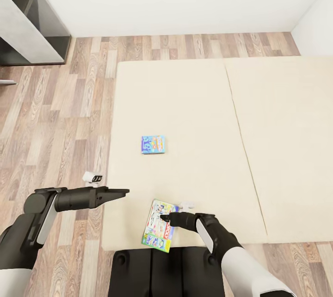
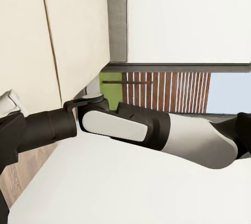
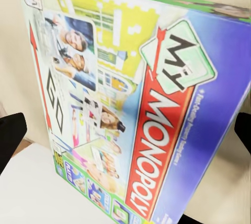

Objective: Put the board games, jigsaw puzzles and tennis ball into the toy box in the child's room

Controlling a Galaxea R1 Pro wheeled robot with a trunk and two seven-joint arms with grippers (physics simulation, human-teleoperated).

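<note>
The right gripper (image 1: pixel 165 218) is right over the larger board game (image 1: pixel 158 226), the green-edged one with the red banner, and that's the relation to watch: the box lies directly beneath and just ahead of the fingertips, at the near edge of the bed (image 1: pixel 194 103). Its long axis runs near to far, tipped slightly to the right at the far end. From the right wrist camera the printed lid (image 3: pixel 136 109) looms close, with one dark finger (image 3: pixel 10 132) off one side of the box and another off the other, so the jaws stand wide, straddling it and not yet closed on anything. By my reading, the grasp is about to be made across the short width.

The left gripper (image 1: pixel 121 192) hangs out beside the bed's left edge, pointing right, holding nothing. Whether its fingers are parted or together I can't tell. It is plainly the farther arm from this box.

The smaller blue board game (image 1: pixel 153 144) sits farther up the mattress, well apart from both arms, lying flat.

The surface is a soft beige mattress with a seam running near to far on the right. Around it: wood-plank floor (image 1: pixel 55 117), white wall beyond, and a dark grey cabinet (image 1: pixel 27 29) at far left. The toy box is somewhere else, so a carry will follow.
</note>
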